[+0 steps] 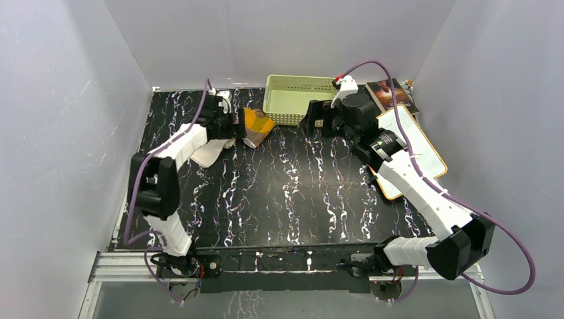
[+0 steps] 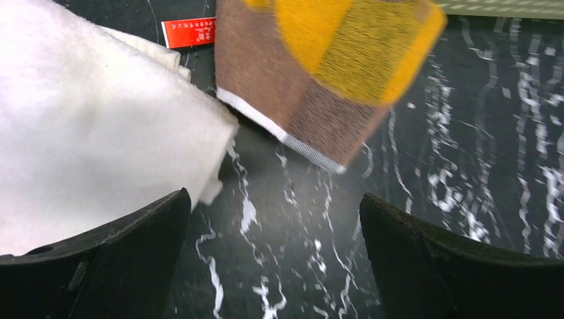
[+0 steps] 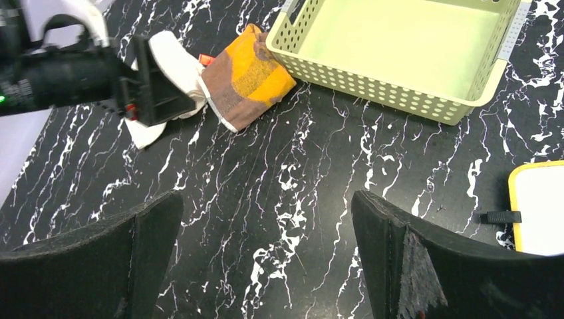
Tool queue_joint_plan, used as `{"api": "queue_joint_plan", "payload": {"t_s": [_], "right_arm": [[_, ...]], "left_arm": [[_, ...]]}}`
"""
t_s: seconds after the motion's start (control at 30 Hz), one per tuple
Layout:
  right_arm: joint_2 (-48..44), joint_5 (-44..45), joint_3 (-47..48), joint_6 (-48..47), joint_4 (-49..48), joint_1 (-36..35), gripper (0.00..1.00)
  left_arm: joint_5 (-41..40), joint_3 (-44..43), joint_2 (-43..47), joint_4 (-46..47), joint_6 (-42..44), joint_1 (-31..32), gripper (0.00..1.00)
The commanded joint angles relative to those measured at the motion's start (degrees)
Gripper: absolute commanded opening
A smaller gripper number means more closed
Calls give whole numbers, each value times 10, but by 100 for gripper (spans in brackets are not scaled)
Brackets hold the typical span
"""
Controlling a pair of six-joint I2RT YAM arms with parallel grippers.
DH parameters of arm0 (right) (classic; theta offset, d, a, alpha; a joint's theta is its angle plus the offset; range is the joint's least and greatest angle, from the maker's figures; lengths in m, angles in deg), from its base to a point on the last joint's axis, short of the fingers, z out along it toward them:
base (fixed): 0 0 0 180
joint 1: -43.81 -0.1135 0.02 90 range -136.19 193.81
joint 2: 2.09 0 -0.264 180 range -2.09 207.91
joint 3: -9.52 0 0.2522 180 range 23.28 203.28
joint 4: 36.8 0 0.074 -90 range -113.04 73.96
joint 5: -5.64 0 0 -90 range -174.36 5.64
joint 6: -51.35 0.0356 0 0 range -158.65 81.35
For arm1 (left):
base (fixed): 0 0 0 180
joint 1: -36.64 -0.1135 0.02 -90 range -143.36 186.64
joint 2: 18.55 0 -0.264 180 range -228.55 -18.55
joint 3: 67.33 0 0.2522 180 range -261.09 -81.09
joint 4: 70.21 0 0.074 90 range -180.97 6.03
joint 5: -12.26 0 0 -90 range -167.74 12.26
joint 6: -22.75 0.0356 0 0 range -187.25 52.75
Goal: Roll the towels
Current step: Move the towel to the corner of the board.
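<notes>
Towels (image 1: 256, 129), two of them, lie bunched at the far left of the counter (image 1: 286, 193), directly in front of the left pincer (image 2: 273, 203). Its jaws are spread wide and grip nothing, with only dark, white-veined counter between them. One of its fingers (image 2: 100, 266) hangs over the near edge of the cream-white towel (image 2: 86, 133), a crumpled heap; whether finger and cloth touch I cannot tell. Just beside that heap, edge against edge, is the mustard-yellow and brown towel (image 2: 319, 66), folded flat, with a pale stripe along its near border. A small red label (image 2: 189, 32) peeks out at the far side, where the two cloths meet. The right pincer (image 3: 266, 199) is over the counter further right, jaws likewise fully apart and empty, facing across bare surface towards both cloths. A pale green perforated basket (image 3: 372, 86) stands at the far edge, just beside the mustard towel's corner, and it holds nothing visible. To the right, partly under the right arm, a white board with orange rim (image 1: 425, 143) lies flat, and a dark book (image 1: 389, 93) sits behind it in the far right corner.
</notes>
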Motion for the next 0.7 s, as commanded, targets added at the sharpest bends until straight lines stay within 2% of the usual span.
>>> {"api": "queue_joint_plan", "payload": {"t_s": [0.0,0.2,0.3,0.33,0.43,0.5,0.63,0.67], "right_arm": [[-21,-13,-6,-18,-8,0,98],[-12,-42,-19,-9,-16,0,98],[-6,-56,-23,-4,-22,0,98],[-3,-60,-25,-3,-24,0,98],[4,-70,-24,-3,-25,0,98],[7,-72,-25,-3,-25,0,98],[9,-77,-31,-3,-26,0,98],[9,-78,-33,-3,-27,0,98]], "left_arm": [[-34,-52,-73,38,0,-1,98],[-8,-91,-164,92,-34,-1,98],[-4,-100,-190,117,-54,-3,92],[-4,-102,-196,123,-62,-5,87],[-11,-95,-210,135,-88,-18,64],[-19,-84,-217,134,-98,-32,54],[-47,-59,-219,108,-76,-82,32],[-48,-53,-213,101,-67,-104,22]]}}
